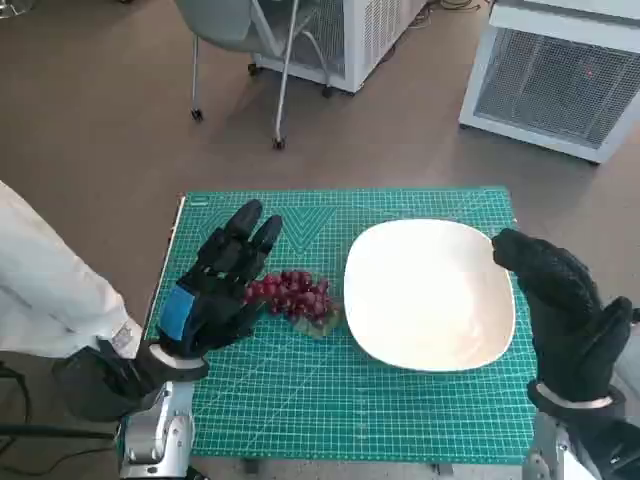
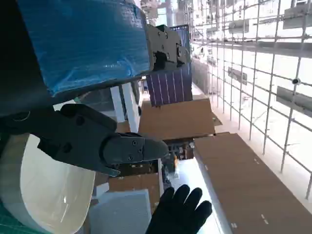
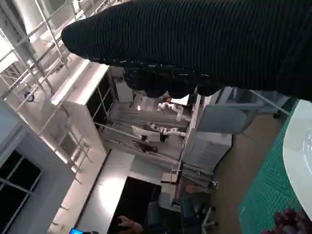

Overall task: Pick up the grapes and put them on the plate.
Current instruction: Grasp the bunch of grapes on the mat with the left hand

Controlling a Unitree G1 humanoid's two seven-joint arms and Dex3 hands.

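A bunch of dark red grapes lies on the green cutting mat, just left of the white plate. My left hand hovers at the grapes' left side with its fingers stretched out and apart, holding nothing. My right hand sits at the plate's right edge, fingers extended, also empty. In the left wrist view the plate shows beneath my black fingers, and the gloved right hand appears beyond. The right wrist view shows the glove, the plate's rim and a few grapes.
The mat covers a small table. A person's white sleeve reaches in at the left edge. On the floor behind stand a chair and white cabinets.
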